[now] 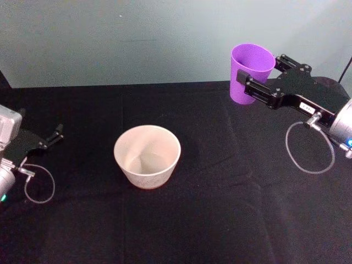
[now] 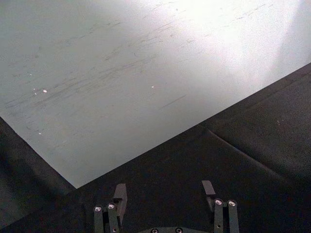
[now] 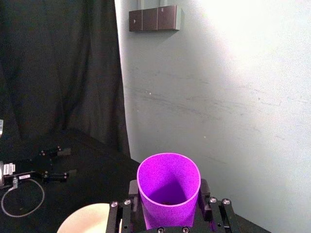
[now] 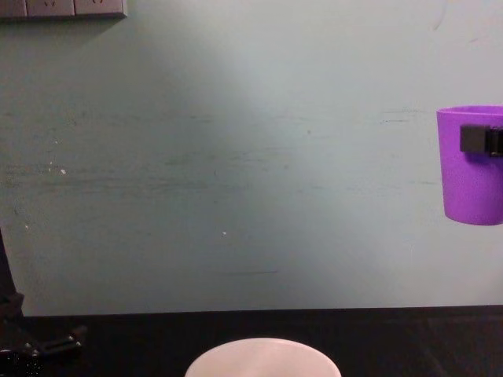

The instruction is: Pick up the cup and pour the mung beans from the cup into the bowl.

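Left gripper (image 1: 54, 136): parked low at the tabletop's (image 1: 220, 220) left edge, fingers spread with nothing between them; well apart from the bowl.
Bowl (image 1: 144, 177): white and round, standing upright near the middle of the black-clothed tabletop, mouth open upward; its inside looks bare.
Cloth between bowl and cup: bare, with nothing standing on it.
Cup (image 1: 247, 91): purple tumbler held off the cloth above the tabletop's far edge, toward the far right corner; long axis vertical, mouth up. In the chest view its base hangs well above the table line.
Right gripper (image 1: 258, 69): reaches in from the right edge with its fingers pressed against opposite sides of the cup's wall just below the rim.
Mung beans: cannot tell; the cup's depth is too shadowed in the right wrist view.
Key relation: the bowl lies to the left of the cup, nearer the near edge, and lower. The right arm is the nearer one and already has the cup.
Next move, as a judgement: carry the cup left and toward the near edge until its rim overhangs the bowl, then tip its mouth leftward.
Room: open on that path; the bowl's wide mouth gives margin.
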Robot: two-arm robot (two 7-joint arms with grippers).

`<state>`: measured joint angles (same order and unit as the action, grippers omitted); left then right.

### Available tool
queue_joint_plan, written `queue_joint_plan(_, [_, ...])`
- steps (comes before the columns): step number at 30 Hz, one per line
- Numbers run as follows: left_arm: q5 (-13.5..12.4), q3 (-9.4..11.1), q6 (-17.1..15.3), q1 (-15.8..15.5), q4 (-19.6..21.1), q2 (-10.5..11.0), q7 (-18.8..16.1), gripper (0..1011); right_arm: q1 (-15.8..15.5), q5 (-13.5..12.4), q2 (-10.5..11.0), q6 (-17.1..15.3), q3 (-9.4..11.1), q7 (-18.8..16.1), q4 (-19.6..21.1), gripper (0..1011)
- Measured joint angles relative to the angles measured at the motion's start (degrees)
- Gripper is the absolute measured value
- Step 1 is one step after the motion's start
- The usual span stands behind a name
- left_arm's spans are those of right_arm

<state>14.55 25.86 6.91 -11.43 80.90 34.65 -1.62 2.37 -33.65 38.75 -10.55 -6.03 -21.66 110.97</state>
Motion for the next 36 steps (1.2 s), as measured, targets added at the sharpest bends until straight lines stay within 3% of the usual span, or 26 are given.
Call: queue_joint_plan(36, [0.0,0.0,0.0,0.0,0.0,0.0,0.0,1000,0.0,0.2,-0.1,0.2,-0.1,-0.1,-0.2,720])
